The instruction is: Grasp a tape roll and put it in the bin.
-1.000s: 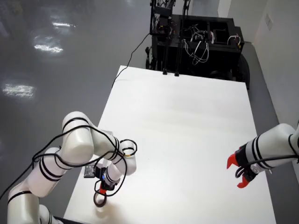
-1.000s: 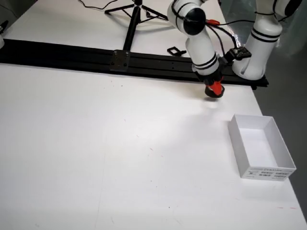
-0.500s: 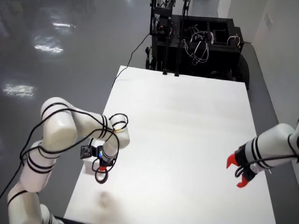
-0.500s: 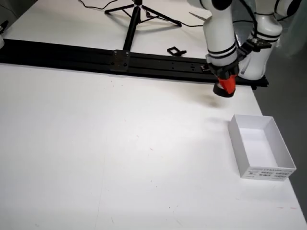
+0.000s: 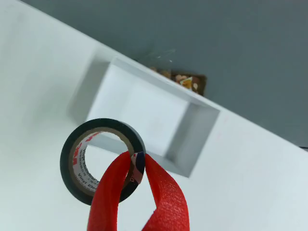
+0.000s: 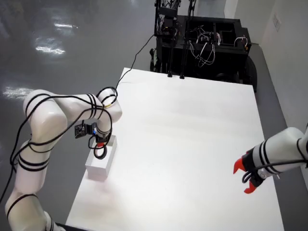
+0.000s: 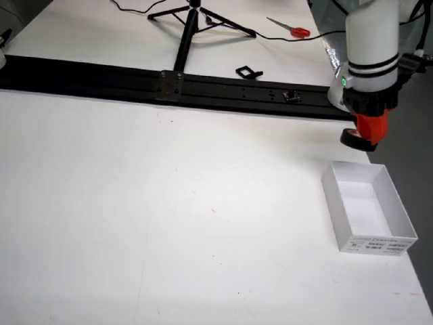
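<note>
The gripper [image 5: 137,166] is clamped on the tape roll [image 5: 102,160]: in the view that rides on the gripper, one red finger [image 5: 109,192] passes through the roll's hole and the other [image 5: 163,192] presses the outside of the black ring, pinching the wall between them. The roll (black, with red print on its inner core) hangs off the bench, carried in the air.

In the view from above, the roll [image 6: 100,152] sits over the near end of the bin [image 6: 101,162], which stands at the left edge of the white bench [image 6: 192,144]. In the view from the side, the roll [image 7: 356,140] hangs just beyond the bin's far wall [image 7: 354,166], above it and not touching.

The bin is a white open-topped box near the bench edge; its floor [image 5: 144,115] looks bare.
</note>
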Tool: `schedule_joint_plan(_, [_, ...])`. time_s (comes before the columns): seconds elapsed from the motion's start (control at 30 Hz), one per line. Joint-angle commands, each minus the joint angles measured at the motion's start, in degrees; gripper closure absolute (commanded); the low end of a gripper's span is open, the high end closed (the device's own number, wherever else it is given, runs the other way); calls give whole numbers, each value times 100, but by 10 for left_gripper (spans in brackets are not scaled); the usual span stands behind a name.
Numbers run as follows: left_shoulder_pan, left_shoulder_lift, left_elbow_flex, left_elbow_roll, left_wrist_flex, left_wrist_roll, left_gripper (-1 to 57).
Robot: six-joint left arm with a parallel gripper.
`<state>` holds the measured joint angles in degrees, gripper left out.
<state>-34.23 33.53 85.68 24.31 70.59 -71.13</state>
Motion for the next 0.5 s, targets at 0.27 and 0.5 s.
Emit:
schedule_joint_plan(0.27, [1349, 681, -869, 443, -827, 987, 571])
schedule_joint_plan(0.5, [1252, 980, -729, 417, -1082, 987, 571])
